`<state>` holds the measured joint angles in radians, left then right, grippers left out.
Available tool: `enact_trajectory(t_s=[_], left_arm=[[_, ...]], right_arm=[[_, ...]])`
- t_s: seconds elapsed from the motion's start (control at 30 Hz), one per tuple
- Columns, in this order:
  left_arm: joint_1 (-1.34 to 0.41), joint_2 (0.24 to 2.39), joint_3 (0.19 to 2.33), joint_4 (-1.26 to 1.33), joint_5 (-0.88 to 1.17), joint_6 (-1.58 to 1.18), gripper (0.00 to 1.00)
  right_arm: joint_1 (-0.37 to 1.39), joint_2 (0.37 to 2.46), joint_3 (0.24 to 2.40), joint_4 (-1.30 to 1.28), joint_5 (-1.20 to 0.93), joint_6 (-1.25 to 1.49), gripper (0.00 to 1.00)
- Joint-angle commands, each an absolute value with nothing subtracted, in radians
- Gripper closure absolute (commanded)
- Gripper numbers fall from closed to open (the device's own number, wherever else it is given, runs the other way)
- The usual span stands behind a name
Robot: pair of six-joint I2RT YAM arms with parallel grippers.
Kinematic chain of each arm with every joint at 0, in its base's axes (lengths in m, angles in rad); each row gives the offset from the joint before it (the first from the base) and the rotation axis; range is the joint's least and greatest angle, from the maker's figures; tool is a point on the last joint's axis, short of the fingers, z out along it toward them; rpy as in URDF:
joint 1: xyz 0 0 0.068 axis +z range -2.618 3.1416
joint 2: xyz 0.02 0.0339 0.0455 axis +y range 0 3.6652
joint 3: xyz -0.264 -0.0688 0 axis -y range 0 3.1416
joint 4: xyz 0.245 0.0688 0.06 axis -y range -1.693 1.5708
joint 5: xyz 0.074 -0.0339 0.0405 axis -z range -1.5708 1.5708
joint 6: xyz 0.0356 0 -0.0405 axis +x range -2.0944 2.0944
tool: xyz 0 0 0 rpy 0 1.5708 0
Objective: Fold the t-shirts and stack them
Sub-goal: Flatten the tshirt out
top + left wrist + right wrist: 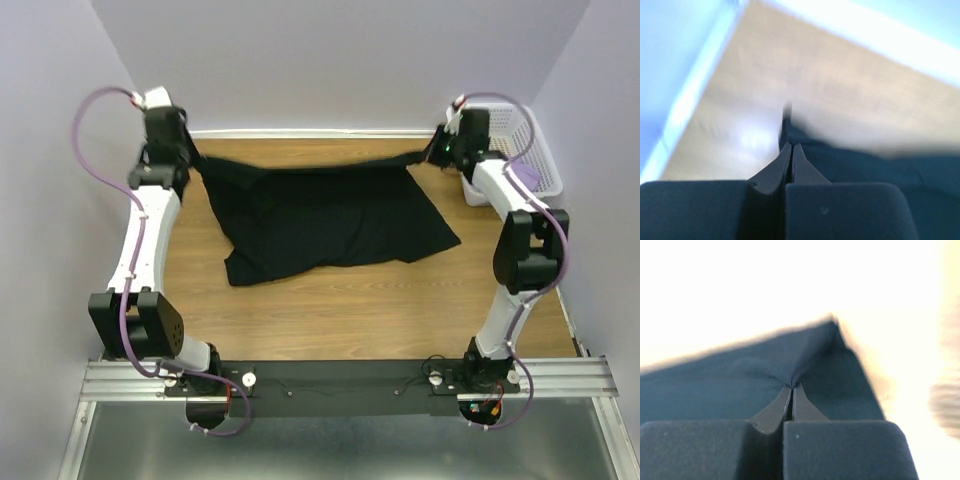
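Black t-shirt (320, 220) hangs stretched along the tabletop's (350, 300) far edge, long axis left-right. Left jaws clench its far-left corner, right jaws its far-right; body trails toward the near edge.

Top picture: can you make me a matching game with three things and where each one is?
Things:
1. black t-shirt
2. purple t-shirt
3. white basket

Places:
A. inside the basket
B. far right corner, by the wall
C. stretched across the middle of the table

Pairs: 1-C, 2-A, 3-B
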<state>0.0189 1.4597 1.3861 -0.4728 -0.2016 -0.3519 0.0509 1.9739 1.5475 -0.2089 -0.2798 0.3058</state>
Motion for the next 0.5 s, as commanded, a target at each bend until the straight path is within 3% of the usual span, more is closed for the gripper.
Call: enact_trajectory(t_s=[0.0, 0.1, 0.2, 0.47], left_arm=[[0.084, 1.46, 1.67, -0.52, -0.224, -0.357, 1.0], [0.138, 1.483, 1.924, -0.569, -0.201, -0.38, 1.0], [0.143, 1.454, 2.033, -0.589, -0.213, -0.377, 1.0], [0.144, 1.105, 2.002, -0.499, -0.259, -0.316, 1.0]], right_arm=[[0.028, 1.774, 1.669, -0.209, -0.149, 0.37, 0.99], [0.026, 1.678, 1.758, -0.245, -0.121, 0.368, 0.99], [0.028, 1.555, 1.776, -0.265, -0.1, 0.348, 1.0], [0.026, 1.167, 1.674, -0.304, -0.067, 0.218, 1.0]])
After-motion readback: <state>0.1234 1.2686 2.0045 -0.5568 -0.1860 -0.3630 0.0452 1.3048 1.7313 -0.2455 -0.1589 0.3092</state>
